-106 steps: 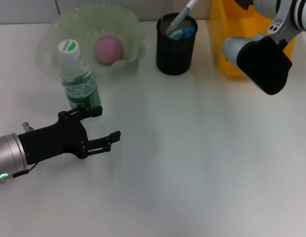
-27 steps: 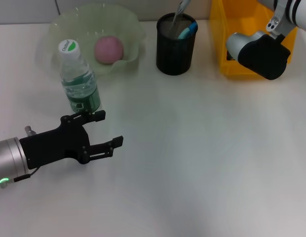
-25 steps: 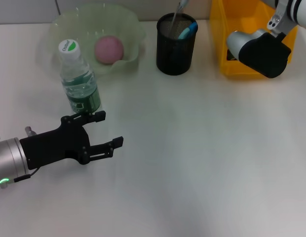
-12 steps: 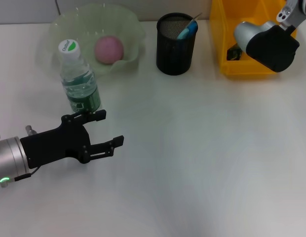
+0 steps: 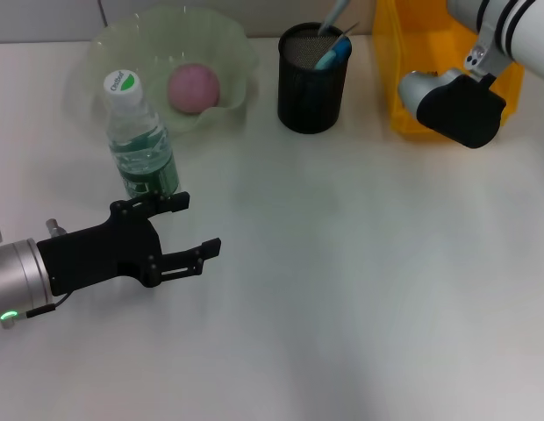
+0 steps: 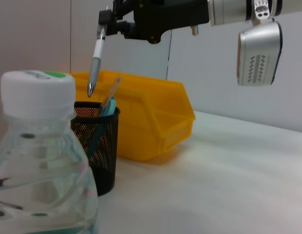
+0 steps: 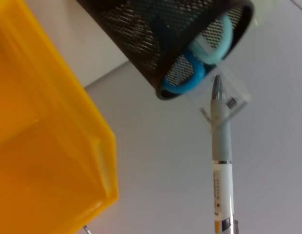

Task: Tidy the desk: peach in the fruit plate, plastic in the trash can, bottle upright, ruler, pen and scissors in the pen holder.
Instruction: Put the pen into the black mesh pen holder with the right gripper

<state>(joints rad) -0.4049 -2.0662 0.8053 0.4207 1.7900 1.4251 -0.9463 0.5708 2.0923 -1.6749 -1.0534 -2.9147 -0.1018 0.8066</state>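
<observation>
While right gripper [image 6: 112,22] pinches grey-white pen [image 6: 95,53] tip-down above black mesh pen holder [image 5: 313,81] near tabletop's far edge for straight drop, left gripper [image 5: 186,226] idles spread beside upright clear plastic bottle [image 5: 140,140].

L pincer [image 5: 195,226] agape, R pincer [image 6: 108,23] clamped

A plain white desk [image 5: 360,281] is seen under even light, and its far edge is met by a pale panelled wall [image 6: 39,34].
</observation>
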